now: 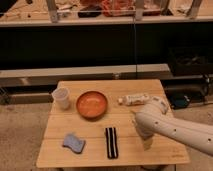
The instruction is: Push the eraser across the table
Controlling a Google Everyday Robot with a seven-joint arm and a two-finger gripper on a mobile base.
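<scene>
Eraser (111, 142) lies flat in the lower middle of the frame, near the front edge of the surface (90, 125), long axis running front to back. A blue-grey sponge (74, 143) is to its left, well apart. An orange bowl (92, 104) sits above it, with bare wood between.

- Gripper (146, 142) hangs low over the surface at lower right, well to the right of the eraser and not touching it. White arm (175, 131) comes in from the right edge. Cannot make out whether the gripper is spread or closed.
- Handling, judged: the eraser is a small, light, rigid block that should slide readily on the smooth slats. Being long and narrow, it will likely pivot if nudged near one end.
- Contact point: no grasp needed. Press against the middle of the right long side, low down, so it travels straight toward the left.
- Risk: that path leads toward the sponge.
</scene>
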